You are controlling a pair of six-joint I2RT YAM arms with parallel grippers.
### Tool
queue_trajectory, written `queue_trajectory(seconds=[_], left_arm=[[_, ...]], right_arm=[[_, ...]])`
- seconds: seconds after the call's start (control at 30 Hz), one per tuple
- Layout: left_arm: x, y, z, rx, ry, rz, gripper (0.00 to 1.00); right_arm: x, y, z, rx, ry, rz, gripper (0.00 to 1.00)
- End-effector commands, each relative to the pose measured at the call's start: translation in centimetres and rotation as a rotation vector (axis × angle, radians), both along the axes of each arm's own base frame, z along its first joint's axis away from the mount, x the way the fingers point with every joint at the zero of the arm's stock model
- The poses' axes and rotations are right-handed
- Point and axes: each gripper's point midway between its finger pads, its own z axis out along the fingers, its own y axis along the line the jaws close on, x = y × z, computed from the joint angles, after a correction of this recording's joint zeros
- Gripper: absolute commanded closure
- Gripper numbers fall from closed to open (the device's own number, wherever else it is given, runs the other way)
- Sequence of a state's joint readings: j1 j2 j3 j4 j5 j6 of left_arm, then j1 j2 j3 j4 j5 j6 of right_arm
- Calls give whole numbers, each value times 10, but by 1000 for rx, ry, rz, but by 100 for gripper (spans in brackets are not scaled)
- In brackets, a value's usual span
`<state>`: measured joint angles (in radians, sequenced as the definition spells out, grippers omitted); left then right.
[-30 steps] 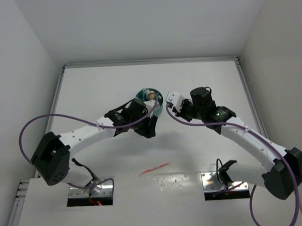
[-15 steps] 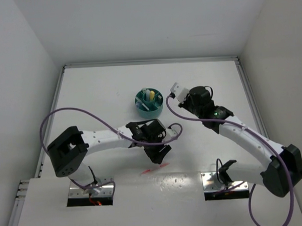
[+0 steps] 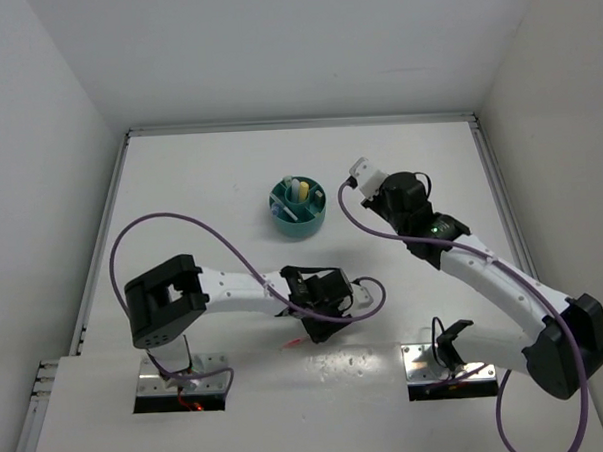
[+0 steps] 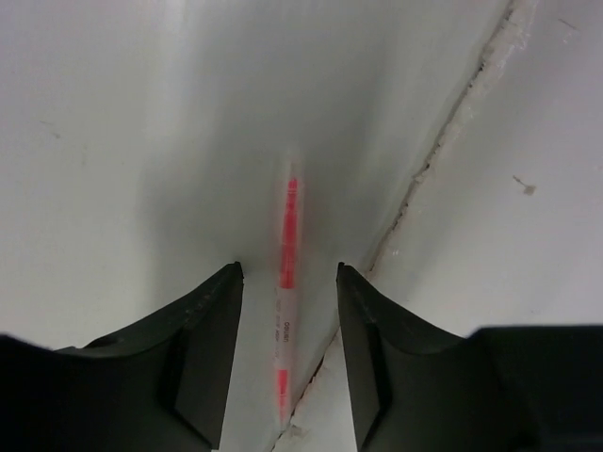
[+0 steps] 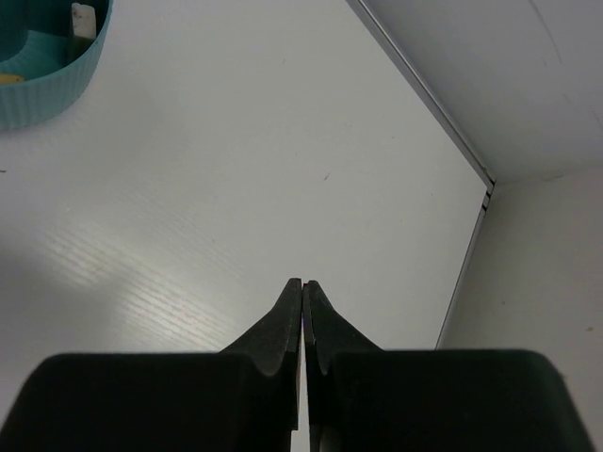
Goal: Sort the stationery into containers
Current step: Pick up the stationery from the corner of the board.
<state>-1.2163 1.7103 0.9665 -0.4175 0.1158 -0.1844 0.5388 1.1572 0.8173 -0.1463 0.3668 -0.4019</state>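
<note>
White table (image 3: 210, 190) carries the teal bowl (image 3: 301, 225). Right of the bowl, the right gripper (image 5: 302, 284) hangs pinched together, holding nothing. Well nearer than the bowl, the left gripper (image 4: 288, 271) stands with jaws apart, straddling the pink-red pen (image 4: 287, 217), which lies flat.

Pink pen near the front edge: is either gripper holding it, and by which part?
Nothing is held. The left gripper is open astride the pink pen, which lies on the table; the right gripper is shut on nothing.
</note>
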Motion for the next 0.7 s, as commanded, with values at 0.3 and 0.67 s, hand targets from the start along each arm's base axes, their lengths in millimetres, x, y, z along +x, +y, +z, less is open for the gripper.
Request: queue_trajectory(seconds=[0.3, 0.67], left_arm=[[14, -11, -7, 117, -215, 63, 62], [23, 2, -11, 211, -309, 114, 93]], right_arm=[[3, -3, 18, 64, -61, -26, 100], [3, -5, 24, 77, -75, -27, 100]])
